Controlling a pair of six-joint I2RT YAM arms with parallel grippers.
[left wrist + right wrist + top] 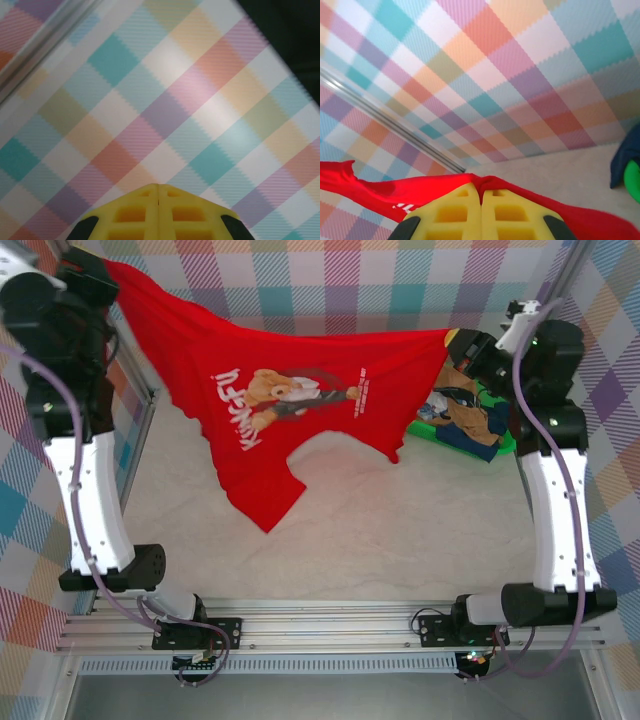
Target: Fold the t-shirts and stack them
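Both arms rise from their bases, the left gripper and right gripper held high and wide apart, each with fingers pinched tight on the red t-shirt.

Unreadable white lettering on red t-shirt

A pale, faintly marbled counter spreads across the overhead view. At its far right stands a green plastic basket, close to the right-hand wall. Pastel checked walls in pink, teal, orange and lilac enclose the counter at the back and on both sides. A ribbed aluminium rail runs along the near edge. In the left wrist view a grey metal strip crosses the checks diagonally at upper left; it is blurred, and may be a frame post.
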